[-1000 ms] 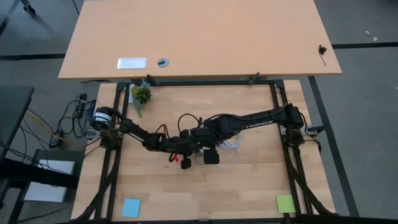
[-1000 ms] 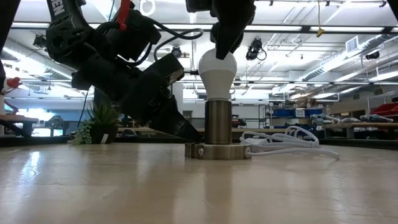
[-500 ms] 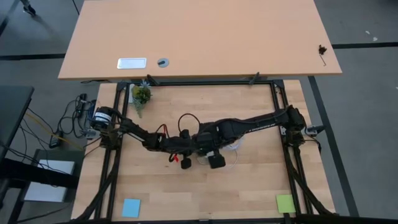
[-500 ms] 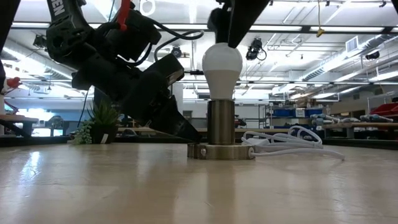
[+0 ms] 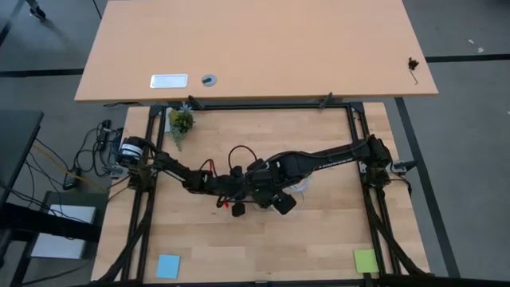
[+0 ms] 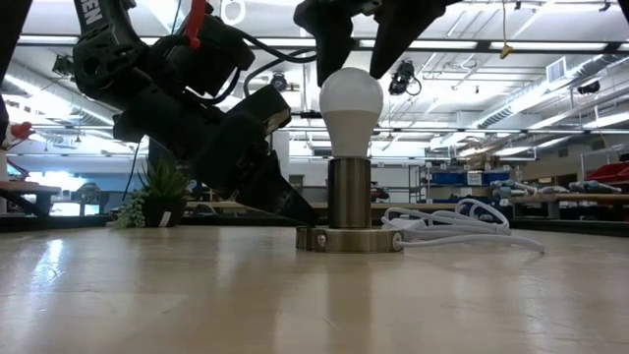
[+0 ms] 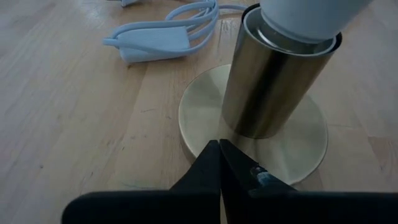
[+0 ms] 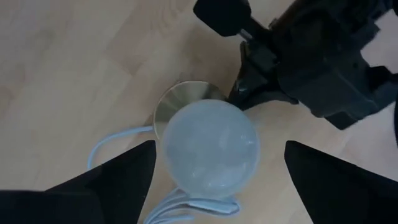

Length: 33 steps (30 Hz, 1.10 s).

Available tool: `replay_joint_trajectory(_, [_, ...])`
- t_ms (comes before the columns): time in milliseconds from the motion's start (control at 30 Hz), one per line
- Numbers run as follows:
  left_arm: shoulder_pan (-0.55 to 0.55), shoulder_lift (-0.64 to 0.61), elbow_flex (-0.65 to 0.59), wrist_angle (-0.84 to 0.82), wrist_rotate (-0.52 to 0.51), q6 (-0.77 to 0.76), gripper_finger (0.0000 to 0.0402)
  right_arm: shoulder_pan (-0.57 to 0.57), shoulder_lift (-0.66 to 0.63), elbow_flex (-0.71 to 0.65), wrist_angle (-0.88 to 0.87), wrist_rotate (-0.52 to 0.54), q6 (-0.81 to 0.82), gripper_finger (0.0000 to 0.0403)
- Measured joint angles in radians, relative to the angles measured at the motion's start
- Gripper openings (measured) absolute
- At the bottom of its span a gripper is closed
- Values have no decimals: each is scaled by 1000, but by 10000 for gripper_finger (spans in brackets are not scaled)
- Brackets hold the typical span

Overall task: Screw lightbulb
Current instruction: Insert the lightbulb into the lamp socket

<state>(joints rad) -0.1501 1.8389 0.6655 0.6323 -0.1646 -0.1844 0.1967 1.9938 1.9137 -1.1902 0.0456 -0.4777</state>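
Our right hand [image 6: 351, 44] hangs spread wide straight above the lightbulb [image 6: 351, 98], one finger to each side of the rounded head and neither touching it. The bulb stands upright, its axis vertical, base seated in the metal socket [image 6: 349, 192] on its round plate [image 7: 205, 102], mid-bench. So we judge the next grip comes straight down. Our left hand [image 7: 219, 168], fingers pressed together, rests its tips on the plate's edge, steadying it. The white cable [image 6: 457, 221] lies just beyond.

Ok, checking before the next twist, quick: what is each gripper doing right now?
Left gripper: closed, empty, tips pressed on the socket base.
Right gripper: open around the lightbulb, not gripping.
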Motion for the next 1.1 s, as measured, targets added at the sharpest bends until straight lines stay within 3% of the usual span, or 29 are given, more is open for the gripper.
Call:
replay_joint_trajectory(367, [0, 0, 0, -1, 0, 1, 0, 0, 2, -63, 44, -9, 18, 344])
replay_joint_trajectory(567, [0, 0, 0, -1, 0, 1, 0, -7, 2, -63, 47, 0, 105, 312])
replay_joint_trajectory(833, [0, 0, 0, -1, 0, 0, 0, -14, 1, -63, 46, 7, 373, 268])
replay_joint_trajectory(1100, [0, 0, 0, 0, 0, -3, 0, -14, 0, -68, 46, 18, 764, 287])
